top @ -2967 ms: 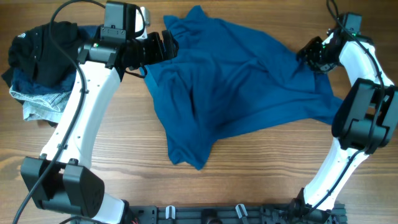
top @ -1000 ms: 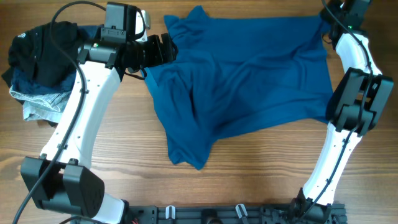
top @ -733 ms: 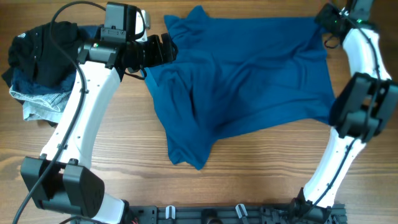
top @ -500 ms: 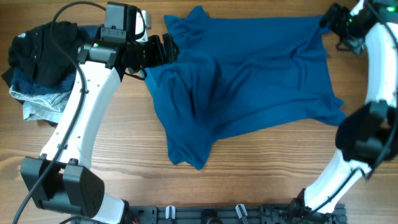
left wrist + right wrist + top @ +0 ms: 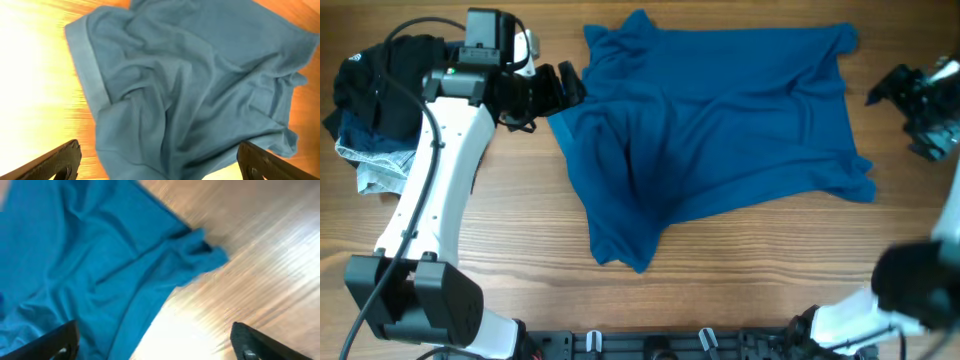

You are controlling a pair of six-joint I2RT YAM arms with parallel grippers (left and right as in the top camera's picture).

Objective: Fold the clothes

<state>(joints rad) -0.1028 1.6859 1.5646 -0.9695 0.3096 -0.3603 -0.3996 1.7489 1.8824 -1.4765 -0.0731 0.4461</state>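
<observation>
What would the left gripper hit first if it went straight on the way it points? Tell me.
The blue shirt. The left gripper, open, points at the shirt's near edge, and its wrist view shows cloth filling the space ahead. Its height is unclear, so it may skim over the top.

My right wrist view blurs the clothes (image 5: 90, 255) and table (image 5: 260, 270); far left, the black garment (image 5: 380, 75) hides most of the jeans (image 5: 370, 170).

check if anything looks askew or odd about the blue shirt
The blue shirt lies rumpled and skewed on the table, with deep folds through its middle and one corner trailing toward the near edge. The left tool and right tool are open, holding nothing.
</observation>
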